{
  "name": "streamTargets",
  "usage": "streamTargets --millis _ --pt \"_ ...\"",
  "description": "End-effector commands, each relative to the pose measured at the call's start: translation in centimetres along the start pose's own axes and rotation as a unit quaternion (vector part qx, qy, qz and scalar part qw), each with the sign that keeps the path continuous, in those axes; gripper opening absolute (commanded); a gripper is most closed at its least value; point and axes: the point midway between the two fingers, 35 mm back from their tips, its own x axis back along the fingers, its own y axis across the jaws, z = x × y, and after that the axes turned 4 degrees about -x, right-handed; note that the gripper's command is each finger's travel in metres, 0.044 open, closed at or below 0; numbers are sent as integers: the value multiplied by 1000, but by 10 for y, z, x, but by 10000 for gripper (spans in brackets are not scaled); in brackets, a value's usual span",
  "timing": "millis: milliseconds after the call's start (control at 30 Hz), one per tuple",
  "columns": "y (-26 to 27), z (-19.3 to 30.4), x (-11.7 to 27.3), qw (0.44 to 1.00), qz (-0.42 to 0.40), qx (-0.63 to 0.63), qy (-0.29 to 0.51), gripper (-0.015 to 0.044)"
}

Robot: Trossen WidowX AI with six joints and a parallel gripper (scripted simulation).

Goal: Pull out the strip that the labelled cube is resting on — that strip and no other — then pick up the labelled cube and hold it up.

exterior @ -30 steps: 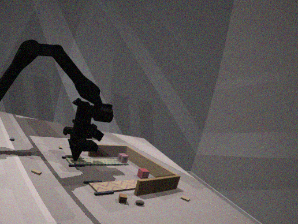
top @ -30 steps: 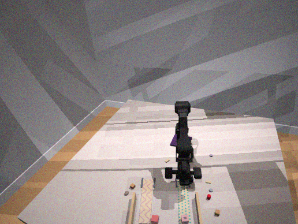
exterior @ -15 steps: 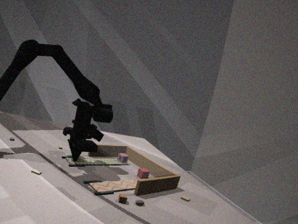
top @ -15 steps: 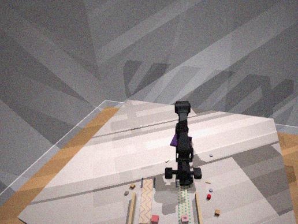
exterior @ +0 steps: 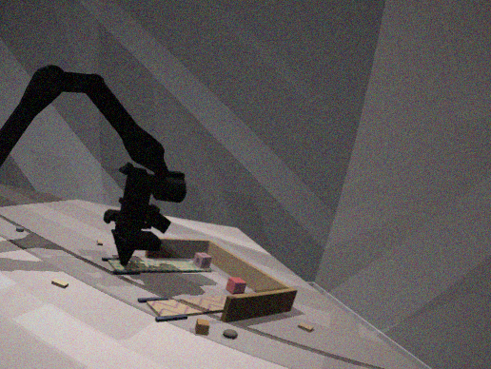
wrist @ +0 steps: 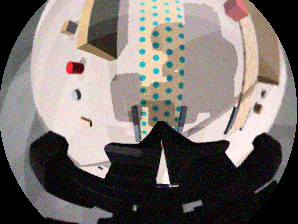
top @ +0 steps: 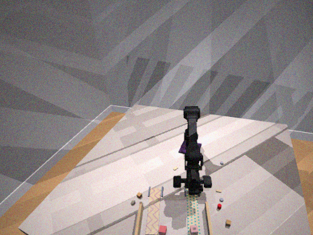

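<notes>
The labelled cube [top: 194, 229] [exterior: 203, 260], pale pink with a dark mark on top, rests on the far part of the teal-dotted strip [top: 193, 213] [exterior: 166, 266] [wrist: 156, 51]. It is outside the wrist view. A zigzag strip [top: 153, 213] [exterior: 167, 307] [wrist: 249, 65] lies apart from it, with a plain red cube [top: 162, 229] [exterior: 236, 285] [wrist: 235, 9] beside it. My gripper [exterior: 125, 263] [wrist: 160, 123] is shut and holds nothing. It points down at the dotted strip's near end, between two dark side bars. Whether the tips touch the strip is not clear.
Low wooden walls [top: 138, 216] [exterior: 261, 303] [wrist: 98, 51] stand around the far part of the strips. A red cylinder [top: 219, 206] [wrist: 75, 68] and a brown block [top: 228, 223] [wrist: 69, 27] lie outside the walls; another brown block [top: 139, 195] [exterior: 202, 326] lies near the zigzag strip.
</notes>
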Motion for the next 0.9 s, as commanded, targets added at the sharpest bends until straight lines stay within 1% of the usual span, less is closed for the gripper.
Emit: streamTargets --millis 0,500,867 --pt "0 -1 -1 1000 -2 3 -1 0" --pt "0 0 -2 1000 -2 3 -1 0" --pt "-1 16 -3 1000 -2 3 -1 0"
